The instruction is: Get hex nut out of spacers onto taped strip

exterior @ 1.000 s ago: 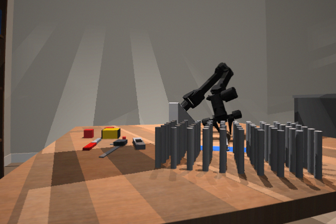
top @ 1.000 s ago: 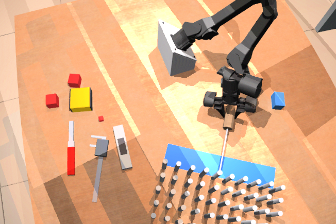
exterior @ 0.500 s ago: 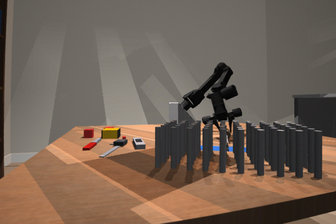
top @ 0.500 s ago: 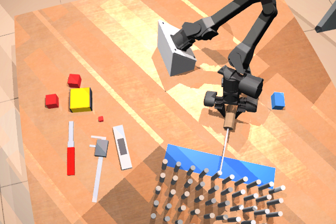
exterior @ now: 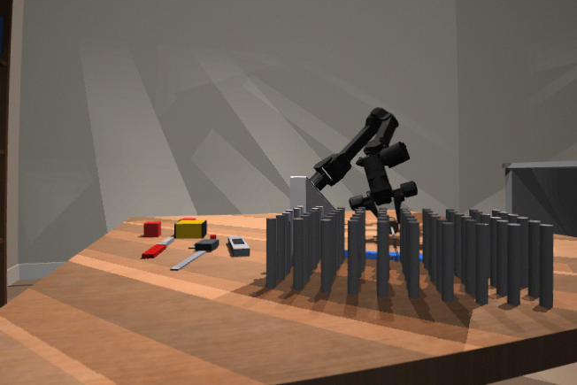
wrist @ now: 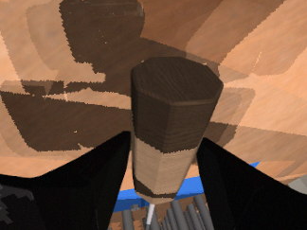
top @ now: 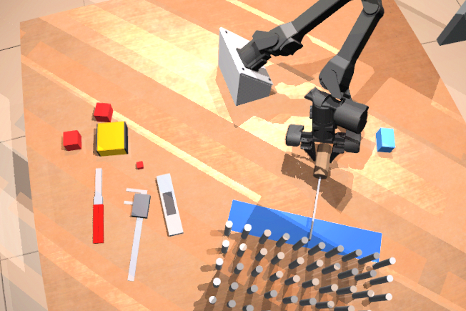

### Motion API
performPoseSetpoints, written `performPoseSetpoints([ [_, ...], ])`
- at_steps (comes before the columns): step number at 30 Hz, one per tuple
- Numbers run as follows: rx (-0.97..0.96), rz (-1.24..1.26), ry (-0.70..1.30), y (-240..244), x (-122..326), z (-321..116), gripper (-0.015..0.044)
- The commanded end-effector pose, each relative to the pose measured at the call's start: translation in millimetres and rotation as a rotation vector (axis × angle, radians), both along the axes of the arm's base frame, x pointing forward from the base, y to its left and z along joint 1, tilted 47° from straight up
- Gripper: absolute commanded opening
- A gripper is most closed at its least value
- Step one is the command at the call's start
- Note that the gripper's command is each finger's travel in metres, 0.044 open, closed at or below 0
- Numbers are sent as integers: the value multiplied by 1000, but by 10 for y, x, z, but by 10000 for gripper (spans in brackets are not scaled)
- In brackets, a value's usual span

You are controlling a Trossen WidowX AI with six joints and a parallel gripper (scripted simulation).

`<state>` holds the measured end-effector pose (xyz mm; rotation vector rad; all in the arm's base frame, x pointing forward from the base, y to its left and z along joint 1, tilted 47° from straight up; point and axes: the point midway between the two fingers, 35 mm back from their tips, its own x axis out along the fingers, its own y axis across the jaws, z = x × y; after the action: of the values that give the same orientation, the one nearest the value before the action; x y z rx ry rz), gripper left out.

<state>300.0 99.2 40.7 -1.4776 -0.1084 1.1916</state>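
Observation:
My gripper [top: 322,160] [exterior: 388,221] [wrist: 164,141] is shut on the wooden handle of a thin-rod tool [top: 321,171] [wrist: 166,171]. The handle is above the table; the rod slants down across the blue taped strip [top: 263,214] [exterior: 368,255] [wrist: 190,185]. Its visible end is near the strip's field-side edge, beside the front row of standing spacers [top: 285,241] [exterior: 382,268] [wrist: 180,214]. Whether it touches a spacer is unclear. The visible spacers stand upright. A tiny grey shape left of the rod in the wrist view may be the nut; I cannot tell.
A red-handled tool [top: 98,223], a caliper-like tool [top: 141,206] and a white bar [top: 164,185] lie left of the field. Red cubes [top: 103,111] [top: 71,139] and a yellow block [top: 111,138] are farther back. A blue block [top: 385,140] is right of my gripper.

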Motion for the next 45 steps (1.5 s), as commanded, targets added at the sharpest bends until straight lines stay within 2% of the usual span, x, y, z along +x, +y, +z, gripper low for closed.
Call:
performPoseSetpoints([
  [1,-2,-1,-3,19,-104,53,0],
  [13,-3,-6,4,64,-335,138,0],
  [27,-32,9,14,-410,-215,506,0],
  [40,-12,2,2,-850,-290,992,0],
  [45,-14,0,46,-747,-284,918,0],
])
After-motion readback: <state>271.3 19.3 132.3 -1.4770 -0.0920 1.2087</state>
